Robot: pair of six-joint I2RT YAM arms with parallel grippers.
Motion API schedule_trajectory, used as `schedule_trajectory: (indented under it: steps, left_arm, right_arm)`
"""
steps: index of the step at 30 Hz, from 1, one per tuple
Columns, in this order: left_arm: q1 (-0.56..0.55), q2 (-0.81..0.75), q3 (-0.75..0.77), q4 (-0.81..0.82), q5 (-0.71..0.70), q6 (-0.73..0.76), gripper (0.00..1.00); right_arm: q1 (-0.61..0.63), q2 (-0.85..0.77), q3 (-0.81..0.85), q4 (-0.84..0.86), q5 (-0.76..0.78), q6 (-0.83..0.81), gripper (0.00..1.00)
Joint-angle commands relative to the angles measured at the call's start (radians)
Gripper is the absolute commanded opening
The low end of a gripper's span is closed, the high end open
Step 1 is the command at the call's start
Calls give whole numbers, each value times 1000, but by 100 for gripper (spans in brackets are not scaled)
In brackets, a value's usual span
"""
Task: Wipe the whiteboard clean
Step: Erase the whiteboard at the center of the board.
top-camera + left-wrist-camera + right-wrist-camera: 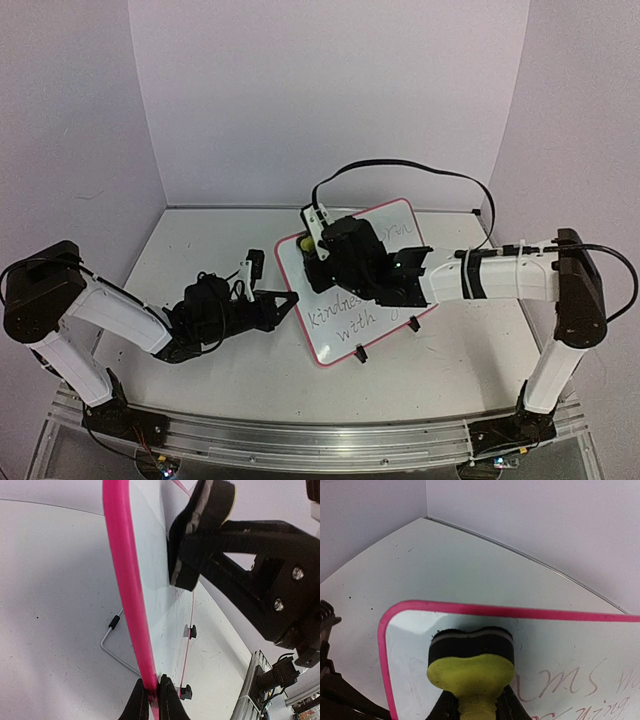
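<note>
White table (200, 250): we list a pink-framed white whiteboard (338, 325) on it, left gripper (152, 697) pinching its frame, right gripper (472, 707) clamping a yellow-and-black foam eraser (470, 652) at its corner. Wiping step; next, sweep over the writing (570, 685).

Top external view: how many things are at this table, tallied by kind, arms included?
Whiteboard: 1
Yellow-and-black eraser: 1
Robot arms: 2, the left arm and the right arm
Total: 4
</note>
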State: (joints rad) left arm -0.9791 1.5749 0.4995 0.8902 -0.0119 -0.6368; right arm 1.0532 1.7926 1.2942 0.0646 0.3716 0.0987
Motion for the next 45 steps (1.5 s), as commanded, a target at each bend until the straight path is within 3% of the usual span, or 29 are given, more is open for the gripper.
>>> schedule_trajectory:
  steps: [1,14,22,28,45]
  left_arm:
    - [-47,-43,17,44,112,96,0]
    - [-56,-51,10,44,105,96,0]
    - [-58,-41,9,43,109,97,0]
    - [-59,-25,19,44,115,98,0]
    - [-64,-28,13,43,109,102,0]
  right_arm:
    - [-49,9,-72,-101,5,18,0]
    - [-95,110,181,-116,-20,-53,0]
    - [-97,86,164,-118,-23,-44,0]
    - [-90,75,195,-122,-108,-32,0]
    - [-84,88,214,-120,-45,-65,0]
